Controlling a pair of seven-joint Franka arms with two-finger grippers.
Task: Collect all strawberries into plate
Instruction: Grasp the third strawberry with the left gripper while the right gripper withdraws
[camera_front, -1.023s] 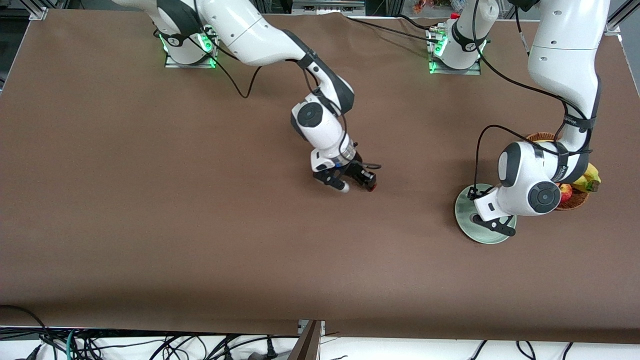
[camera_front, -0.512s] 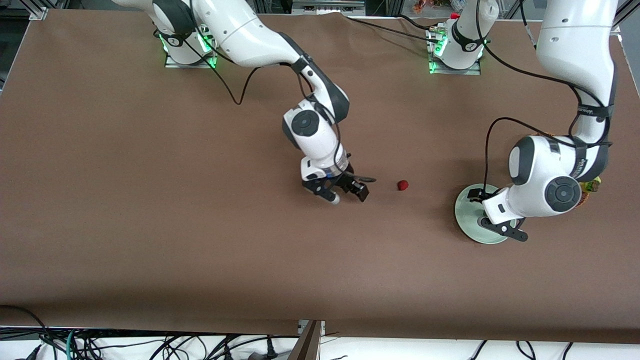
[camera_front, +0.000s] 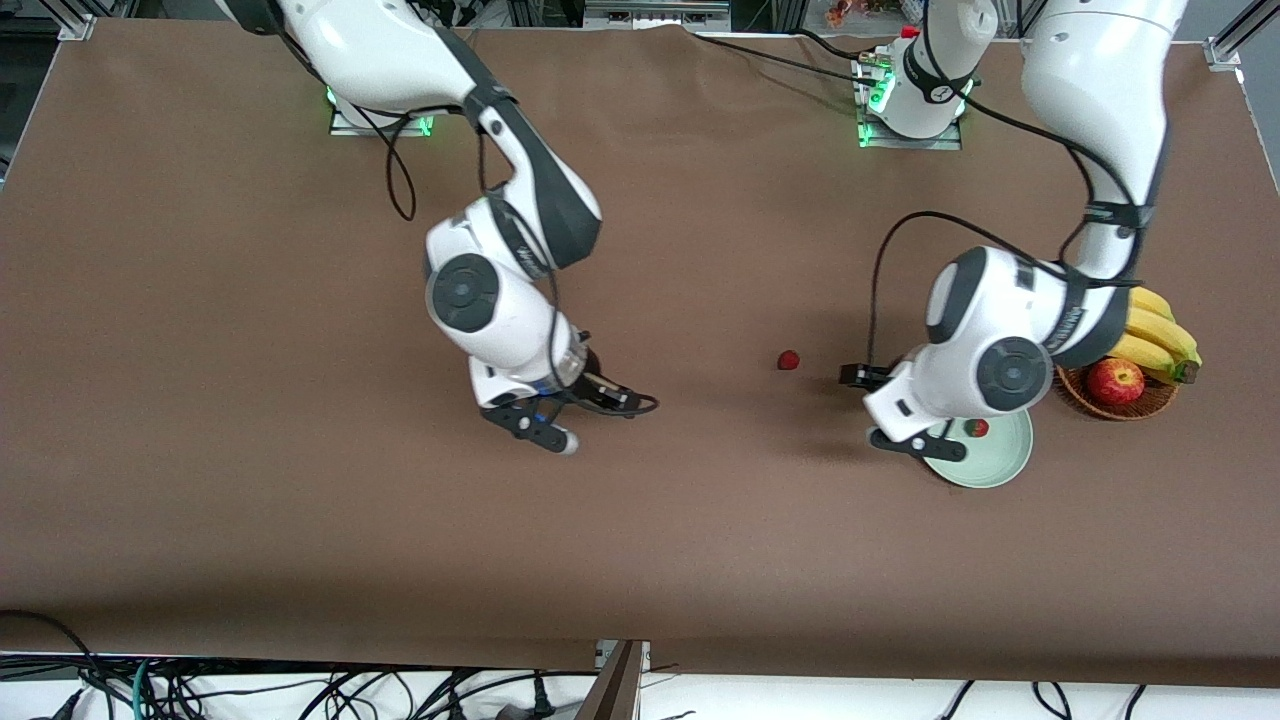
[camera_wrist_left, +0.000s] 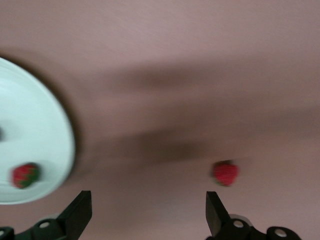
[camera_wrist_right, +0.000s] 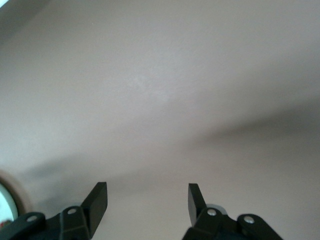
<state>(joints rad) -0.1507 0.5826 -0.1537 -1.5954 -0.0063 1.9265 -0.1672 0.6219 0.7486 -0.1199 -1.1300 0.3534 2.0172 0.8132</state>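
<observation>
Strawberry (camera_front: 789, 360) had rolled free onto the counter (camera_front: 300, 500) from the right gripper (camera_front: 590, 415), fingers now open and empty, while the left gripper (camera_front: 890, 408), open too, had left one berry (camera_front: 977, 428) on the plate (camera_front: 1000, 468).

Brown table (camera_front: 250, 480); black cables (camera_front: 300, 690) along near edge.

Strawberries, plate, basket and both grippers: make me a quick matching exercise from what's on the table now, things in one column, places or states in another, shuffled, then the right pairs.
Things:
1. strawberry
2. second strawberry
3. apple
4. left gripper

Places or states:
A. in the wicker basket beside the bananas
B. open, empty, over the plate's edge
C. lying on the pale green plate
D. on the bare brown table, between the plate and the open right gripper

Pairs: 1-C, 2-D, 3-A, 4-B
</observation>
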